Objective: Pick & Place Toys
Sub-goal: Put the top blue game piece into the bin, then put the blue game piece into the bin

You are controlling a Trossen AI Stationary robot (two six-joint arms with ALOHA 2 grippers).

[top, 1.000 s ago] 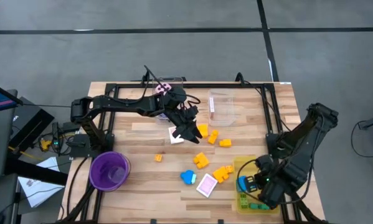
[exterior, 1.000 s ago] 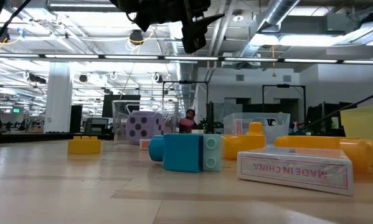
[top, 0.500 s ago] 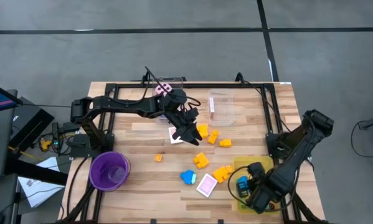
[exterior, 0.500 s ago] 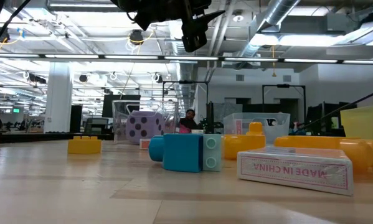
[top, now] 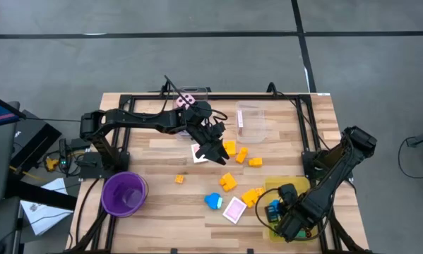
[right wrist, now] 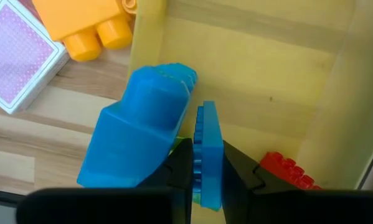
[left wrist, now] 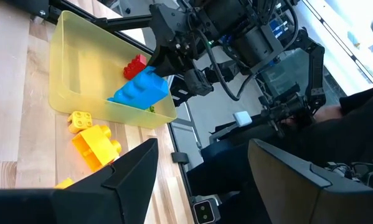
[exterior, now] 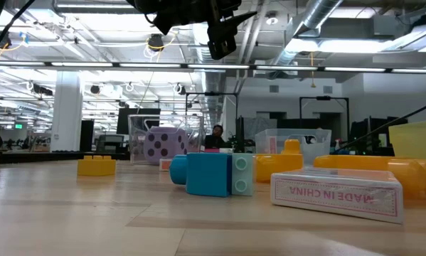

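The yellow tray (top: 274, 189) sits at the table's right front corner and holds a red block (right wrist: 284, 169), a bit of green and a large blue block (right wrist: 137, 137). The right gripper (top: 276, 212) hangs over the tray, its fingers clenched on a thin blue piece (right wrist: 209, 155) that stands on edge between them, touching the large blue block's side. A pink-white card box (top: 234, 209) and orange blocks (top: 253, 195) lie on the wood just beside the tray.

A clear box (top: 252, 120) stands at the table's far side, and a purple cup (top: 124, 192) near the left front. The left gripper (top: 216, 149) hovers above the table's middle, over a pink card (top: 197, 151), fingers spread apart and gripping nothing. A blue block (top: 213, 201) lies between cup and tray.
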